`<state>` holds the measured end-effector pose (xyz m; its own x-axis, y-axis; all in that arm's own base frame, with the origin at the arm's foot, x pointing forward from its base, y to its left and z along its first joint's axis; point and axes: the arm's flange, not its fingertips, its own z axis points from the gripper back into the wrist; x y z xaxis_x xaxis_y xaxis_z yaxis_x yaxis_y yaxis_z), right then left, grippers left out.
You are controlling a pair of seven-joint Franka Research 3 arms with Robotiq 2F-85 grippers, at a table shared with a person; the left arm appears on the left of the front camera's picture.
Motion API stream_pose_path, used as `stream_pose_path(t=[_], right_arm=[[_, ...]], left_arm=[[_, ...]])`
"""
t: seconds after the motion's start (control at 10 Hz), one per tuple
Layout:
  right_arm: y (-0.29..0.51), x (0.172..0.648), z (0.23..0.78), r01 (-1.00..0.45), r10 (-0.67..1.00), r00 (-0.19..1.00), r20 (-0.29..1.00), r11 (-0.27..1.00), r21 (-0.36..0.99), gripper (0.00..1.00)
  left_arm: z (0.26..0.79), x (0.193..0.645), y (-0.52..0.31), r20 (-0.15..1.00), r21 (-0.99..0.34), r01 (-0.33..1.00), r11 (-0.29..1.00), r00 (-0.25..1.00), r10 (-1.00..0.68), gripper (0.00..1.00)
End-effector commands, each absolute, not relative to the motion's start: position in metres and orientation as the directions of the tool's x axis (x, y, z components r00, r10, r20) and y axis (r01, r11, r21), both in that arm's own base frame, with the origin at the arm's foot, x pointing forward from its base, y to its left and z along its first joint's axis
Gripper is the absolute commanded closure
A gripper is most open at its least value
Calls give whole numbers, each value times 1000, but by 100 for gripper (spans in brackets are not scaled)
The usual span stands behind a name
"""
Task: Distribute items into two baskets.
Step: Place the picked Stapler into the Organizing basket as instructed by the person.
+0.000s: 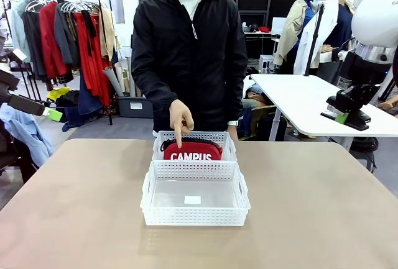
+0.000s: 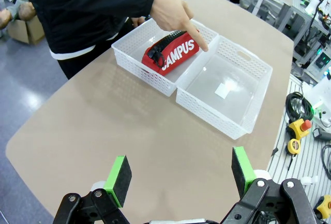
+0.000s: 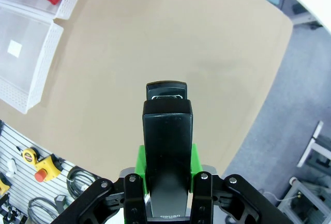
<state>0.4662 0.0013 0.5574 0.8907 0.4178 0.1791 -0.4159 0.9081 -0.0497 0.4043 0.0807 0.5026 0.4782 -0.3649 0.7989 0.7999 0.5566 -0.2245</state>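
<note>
We hold the stapler clamped in the right gripper, above the table's right part; left gripper wide, empty. Pouch fills far basket. Lower stapler flat into near basket, clear of person's hand.

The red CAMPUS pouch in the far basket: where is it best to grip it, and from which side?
Probably from above, across its upper zipper edge. The red pouch leans in the far basket with that edge uppermost, and the walls block its sides. The person's hand points at it, so wait first.
</note>
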Motion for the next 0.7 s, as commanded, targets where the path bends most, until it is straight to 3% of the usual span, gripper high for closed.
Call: stream_pose_path(t=[0.0,0.6], right_arm=[[0,467,559,-417,421,888,184,907,-60,100],[52,445,561,-497,502,846,178,864,-77,100]], left_arm=[[502,402,79,811,-233,798,556,475,-341,0],[502,402,79,811,-233,798,556,475,-341,0]])
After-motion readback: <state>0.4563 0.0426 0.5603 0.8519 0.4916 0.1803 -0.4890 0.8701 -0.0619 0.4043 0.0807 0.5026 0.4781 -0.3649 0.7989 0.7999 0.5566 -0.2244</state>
